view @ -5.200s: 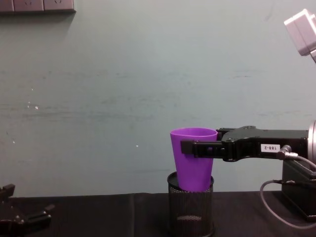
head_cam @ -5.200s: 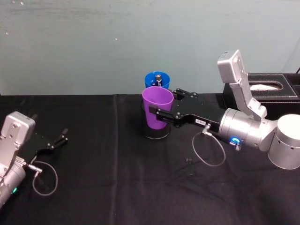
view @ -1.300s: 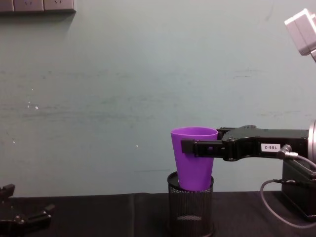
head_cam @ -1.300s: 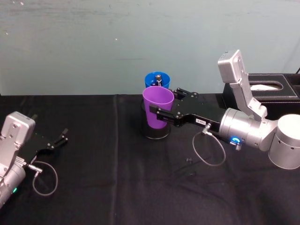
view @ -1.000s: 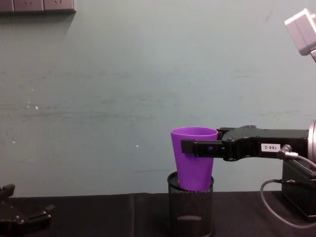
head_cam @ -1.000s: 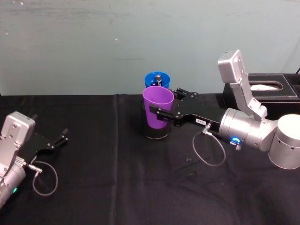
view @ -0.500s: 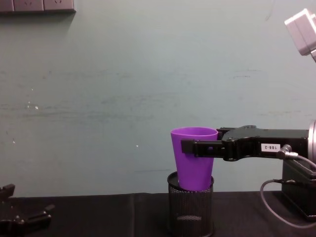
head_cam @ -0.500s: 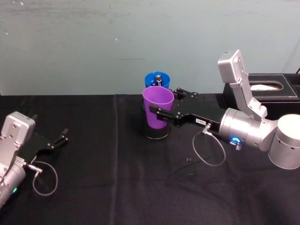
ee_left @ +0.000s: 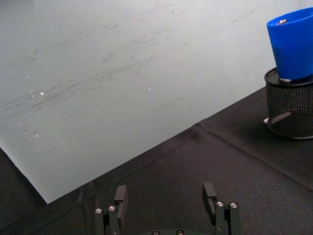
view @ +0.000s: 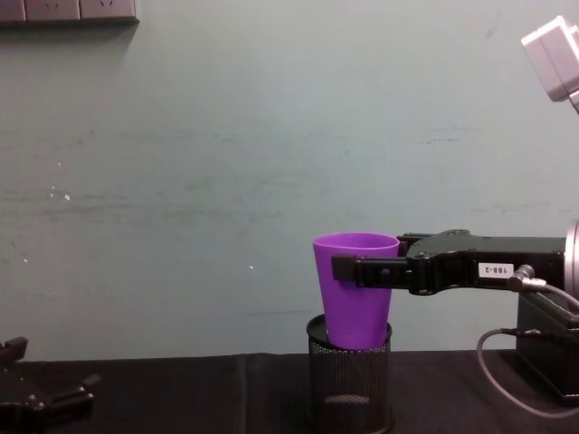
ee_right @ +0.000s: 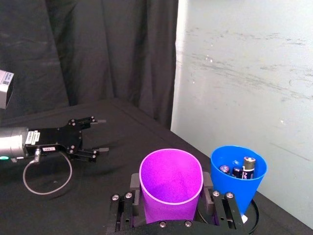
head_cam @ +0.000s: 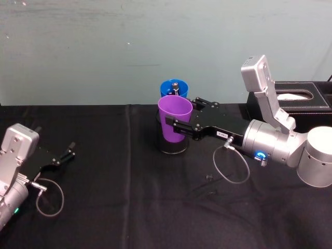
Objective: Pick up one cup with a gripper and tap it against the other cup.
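Note:
The purple cup hangs upright above the black table, my right gripper shut on it just below its rim. Seen from the chest, that gripper reaches in from the right and the purple cup covers the blue one. The blue cup stands right behind it on top of a black mesh holder and has batteries inside. In the right wrist view a narrow gap separates the purple cup from the blue cup. My left gripper rests open at the table's left.
A black tissue box stands at the back right, behind the right arm. A small dark piece lies on the black cloth in front of that arm. The wall runs close behind the cups. The left wrist view shows the blue cup far off.

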